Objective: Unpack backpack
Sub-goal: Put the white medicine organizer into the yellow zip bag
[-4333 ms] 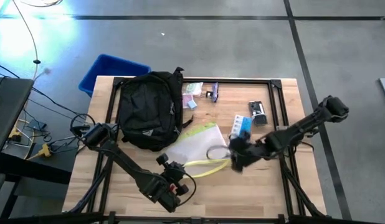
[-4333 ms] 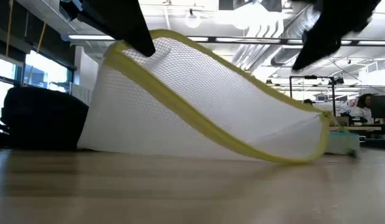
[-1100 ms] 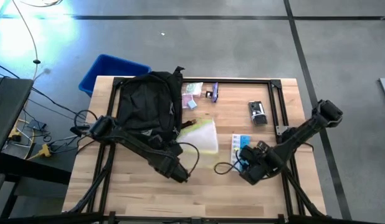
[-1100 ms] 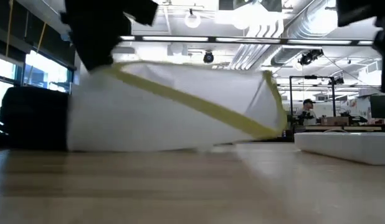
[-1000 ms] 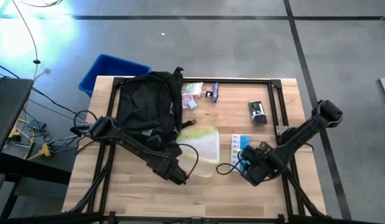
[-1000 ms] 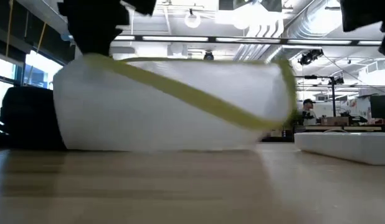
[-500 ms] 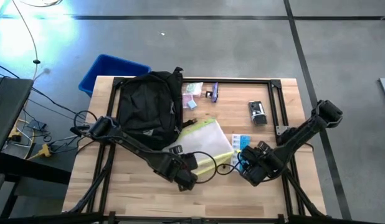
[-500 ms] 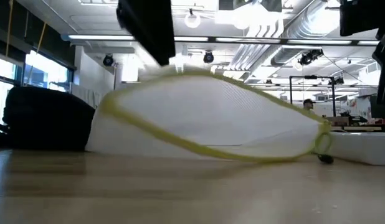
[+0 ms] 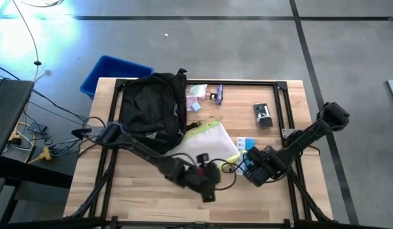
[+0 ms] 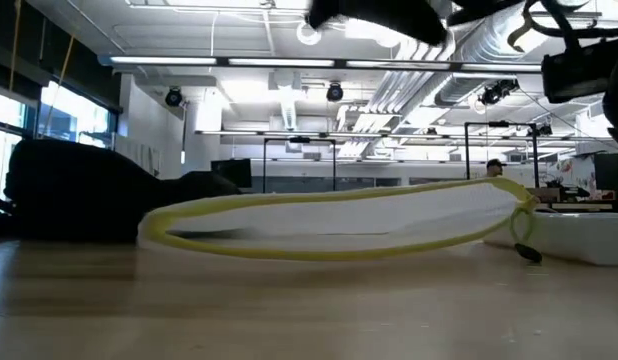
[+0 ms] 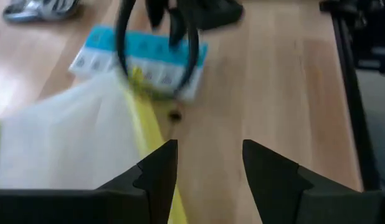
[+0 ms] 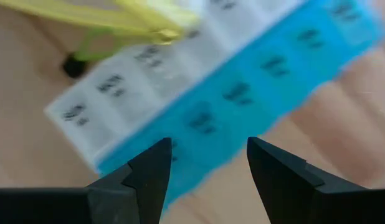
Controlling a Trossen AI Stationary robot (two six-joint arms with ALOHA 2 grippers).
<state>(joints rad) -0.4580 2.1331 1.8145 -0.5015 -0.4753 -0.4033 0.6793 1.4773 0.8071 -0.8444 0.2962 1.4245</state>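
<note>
1. The backpack (image 9: 152, 111) lies at the table's far left, apart from both arms; a snagged strap could drag it when more is pulled out.
2. The left gripper (image 9: 207, 189), fingers apart and empty, hovers near the table's near edge, just beside the pouch (image 9: 206, 143); a low sweep could crumple it.
3. The right gripper (image 9: 250, 166), fingers parted and empty, sits over the pill box (image 9: 246, 146); a skewed close might flick it toward the pouch.
</note>
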